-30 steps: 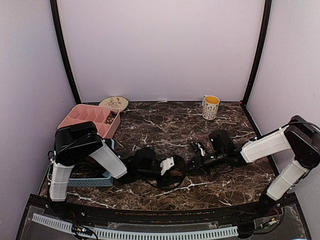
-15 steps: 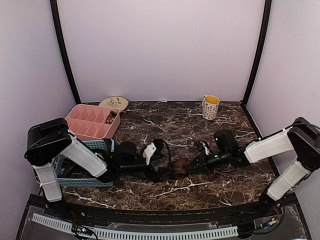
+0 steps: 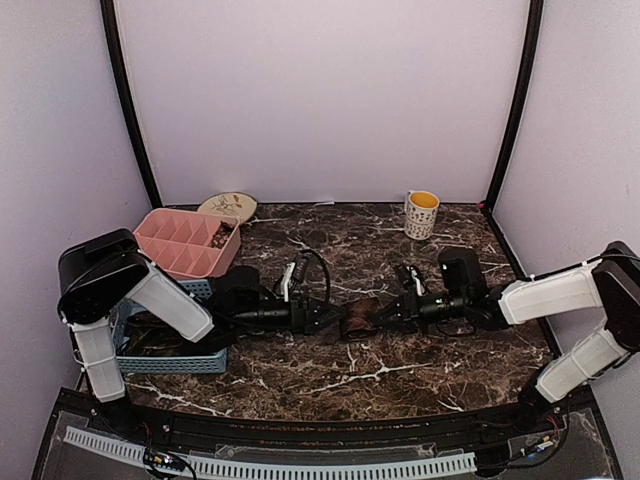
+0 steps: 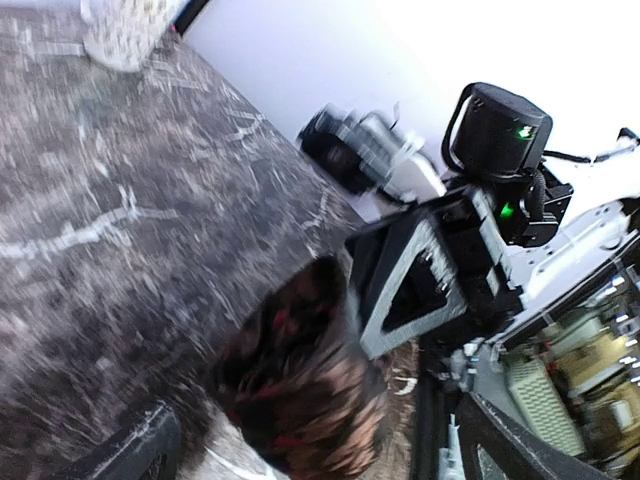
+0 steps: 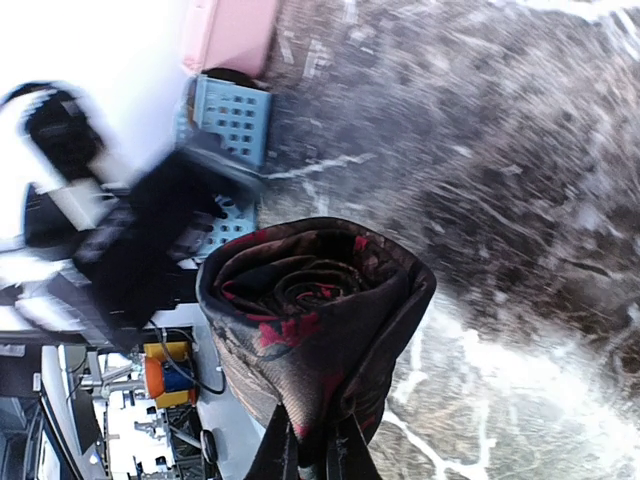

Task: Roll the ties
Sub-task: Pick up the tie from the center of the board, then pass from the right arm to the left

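right gripper (image 3: 388,312) is pinched shut on the edge of the rolled tie (image 3: 358,320), near the middle of the table (image 3: 330,250). left gripper (image 3: 318,318) stands wide open and empty, just beside the tie on the other side. so the tie lies between both claws, and its axis seems to run along the line from one claw to the other.

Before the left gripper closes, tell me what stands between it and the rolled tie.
Nothing visible does. The open left gripper faces the rolled tie directly, with its fingers spread to either side in the left wrist view. The right gripper is shut on the tie from the opposite side, not in between.
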You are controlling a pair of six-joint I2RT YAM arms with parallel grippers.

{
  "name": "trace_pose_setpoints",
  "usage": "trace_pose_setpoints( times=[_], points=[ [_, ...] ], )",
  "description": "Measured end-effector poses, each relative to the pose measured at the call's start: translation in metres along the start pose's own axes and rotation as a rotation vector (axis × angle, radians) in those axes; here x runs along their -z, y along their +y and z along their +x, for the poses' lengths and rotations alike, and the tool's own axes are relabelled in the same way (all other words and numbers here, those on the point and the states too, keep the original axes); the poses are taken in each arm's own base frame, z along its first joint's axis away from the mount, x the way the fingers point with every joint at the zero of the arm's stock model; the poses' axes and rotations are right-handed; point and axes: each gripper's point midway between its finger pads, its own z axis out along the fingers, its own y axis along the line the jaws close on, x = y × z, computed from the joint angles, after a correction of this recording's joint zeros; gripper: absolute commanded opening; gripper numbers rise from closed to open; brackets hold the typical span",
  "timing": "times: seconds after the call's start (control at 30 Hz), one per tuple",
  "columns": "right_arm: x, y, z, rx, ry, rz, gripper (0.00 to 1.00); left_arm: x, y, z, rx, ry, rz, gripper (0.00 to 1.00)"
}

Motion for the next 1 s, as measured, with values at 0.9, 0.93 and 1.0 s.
trace_pose_setpoints(
  times=[0.9, 0.93, 1.0],
  points=[
    [0.004, 0.059, -0.004, 0.122, -0.012, -0.189, 0.00, -0.017, -0.028, -0.002, 0.352, -0.010, 0.308, 0.95],
    [0.003, 0.060, -0.005, 0.125, -0.010, -0.192, 0.00, -0.018, -0.027, -0.001, 0.358, -0.007, 0.307, 0.93],
    [0.000, 0.061, -0.005, 0.127, -0.004, -0.195, 0.00, -0.020, -0.027, 0.002, 0.367, 0.002, 0.309, 0.89]
  ],
)
